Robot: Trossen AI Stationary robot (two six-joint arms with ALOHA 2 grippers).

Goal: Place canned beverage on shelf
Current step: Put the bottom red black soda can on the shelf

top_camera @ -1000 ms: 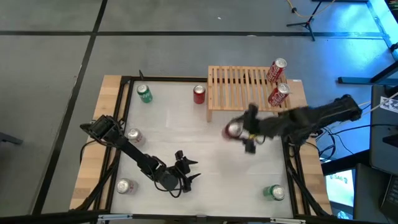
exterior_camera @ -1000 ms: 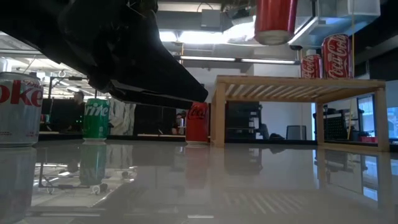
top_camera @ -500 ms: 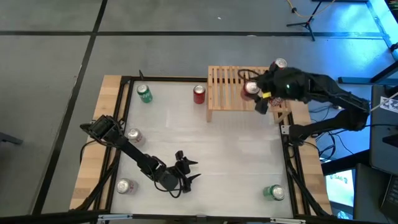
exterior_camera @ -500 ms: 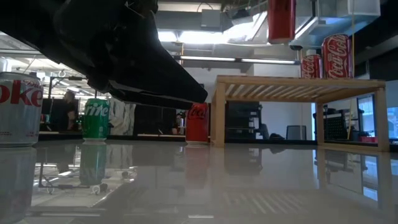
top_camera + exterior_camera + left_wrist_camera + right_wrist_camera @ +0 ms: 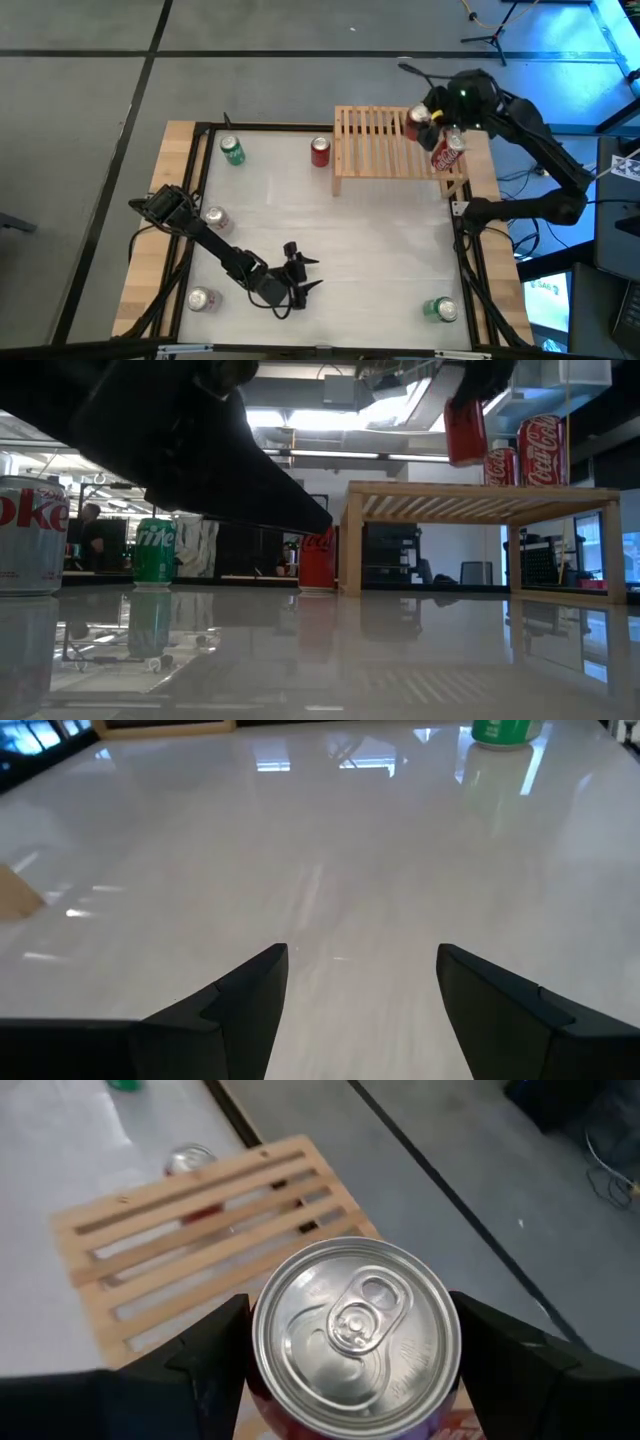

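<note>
Right arm has a red can in the air above the shelf

Left gripper (image 5: 297, 272) idle low over the table's near left, fingers apart, nothing held. Right gripper (image 5: 345, 1342) clamped around red can (image 5: 355, 1322), tilted, above the far right end of the wooden shelf (image 5: 380, 142), beside another can (image 5: 449, 152) already there

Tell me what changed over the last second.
The right gripper, shut on a red soda can, carried it from above the white table, up over the slatted light-wood shelf toward its far right end. Both red cans already on the shelf, the cans on the table and the left gripper stayed put.
</note>
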